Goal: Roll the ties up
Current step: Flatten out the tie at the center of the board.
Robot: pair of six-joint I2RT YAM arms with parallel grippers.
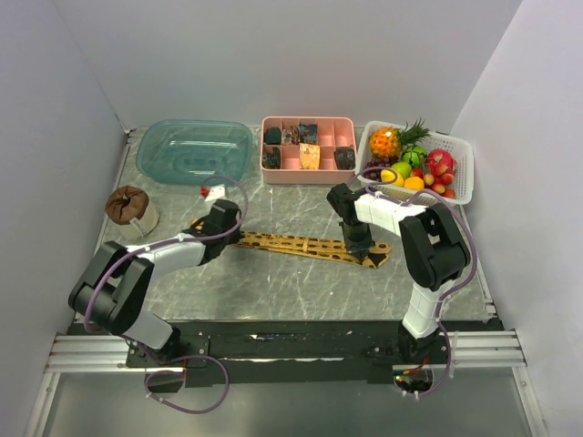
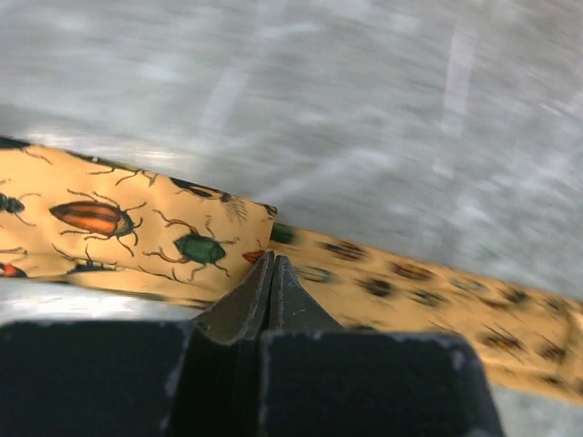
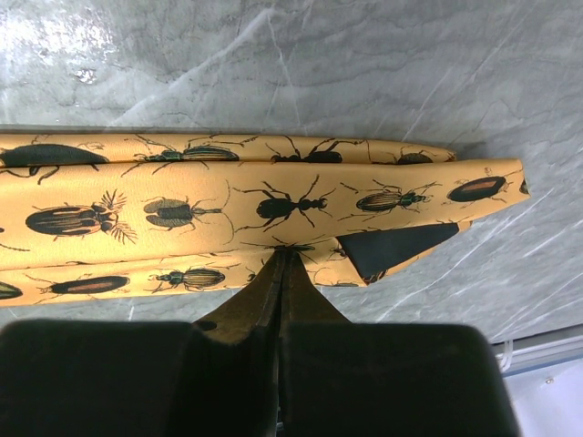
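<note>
The tie (image 1: 301, 244) is golden-yellow cloth printed with beetles and lies flat across the middle of the table, running left to right. My left gripper (image 1: 217, 238) is at its left end. In the left wrist view its jaws are pressed together and pinch the corner of a folded upper layer of the tie (image 2: 118, 228); the gripper (image 2: 271, 261) hides the cloth under it. My right gripper (image 1: 356, 249) is shut near the wide right end, with its tips (image 3: 284, 255) touching the near edge of the tie (image 3: 182, 209). A dark lining shows at a turned-up corner.
At the back stand a clear blue tub (image 1: 194, 150), a pink divided tray (image 1: 308, 176) holding small fabric bundles, and a white basket (image 1: 463, 177) of toy fruit. A brown rolled bundle (image 1: 127, 204) sits on a pale holder at the left. Grey walls close in both sides.
</note>
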